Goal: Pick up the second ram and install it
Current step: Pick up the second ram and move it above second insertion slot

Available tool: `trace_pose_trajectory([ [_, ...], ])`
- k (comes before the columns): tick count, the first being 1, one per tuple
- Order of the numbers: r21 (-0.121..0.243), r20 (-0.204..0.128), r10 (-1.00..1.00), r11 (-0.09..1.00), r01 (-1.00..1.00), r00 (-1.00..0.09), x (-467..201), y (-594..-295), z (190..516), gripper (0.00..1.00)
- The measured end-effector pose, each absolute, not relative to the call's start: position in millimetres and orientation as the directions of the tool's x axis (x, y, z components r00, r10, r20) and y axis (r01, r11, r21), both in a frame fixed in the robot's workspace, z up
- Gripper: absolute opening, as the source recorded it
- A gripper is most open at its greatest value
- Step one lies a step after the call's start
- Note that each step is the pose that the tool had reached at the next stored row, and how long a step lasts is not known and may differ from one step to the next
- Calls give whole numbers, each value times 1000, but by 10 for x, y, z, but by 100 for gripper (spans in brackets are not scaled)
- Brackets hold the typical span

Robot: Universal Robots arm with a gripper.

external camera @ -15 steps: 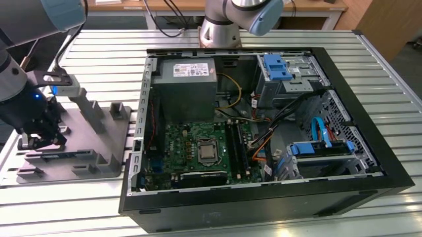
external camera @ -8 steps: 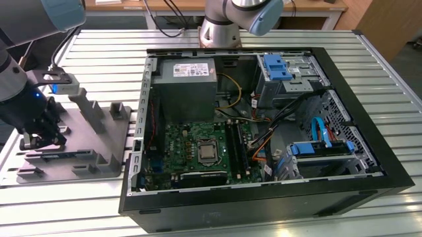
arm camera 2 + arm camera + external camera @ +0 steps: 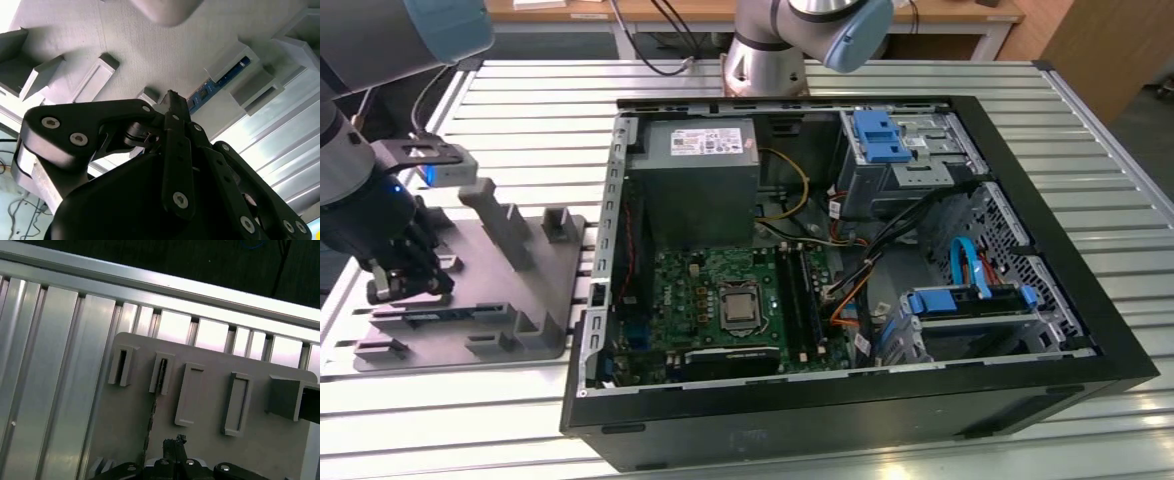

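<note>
At the exterior view's left the hand [image 3: 407,288] hangs low over the gray slotted tray [image 3: 520,300] on the slatted metal table [image 3: 534,100]; how wide it stands I cannot tell. The second ram [image 3: 154,407], a slim dark strip seen edge-on, stands in a tray slot just beside the hand. Rightward lies the open computer case [image 3: 1067,330]; its power supply [image 3: 700,180] bears a label too small to read.
</note>
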State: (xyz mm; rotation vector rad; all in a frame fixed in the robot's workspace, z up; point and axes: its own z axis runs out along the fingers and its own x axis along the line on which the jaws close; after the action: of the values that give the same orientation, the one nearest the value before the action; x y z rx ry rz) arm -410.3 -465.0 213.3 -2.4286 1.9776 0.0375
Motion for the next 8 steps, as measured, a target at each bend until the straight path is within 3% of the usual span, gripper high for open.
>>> trace_pose_trajectory([
  [8,8,-24,-953,-301,-954,300,-4103,-4650,2132,10],
])
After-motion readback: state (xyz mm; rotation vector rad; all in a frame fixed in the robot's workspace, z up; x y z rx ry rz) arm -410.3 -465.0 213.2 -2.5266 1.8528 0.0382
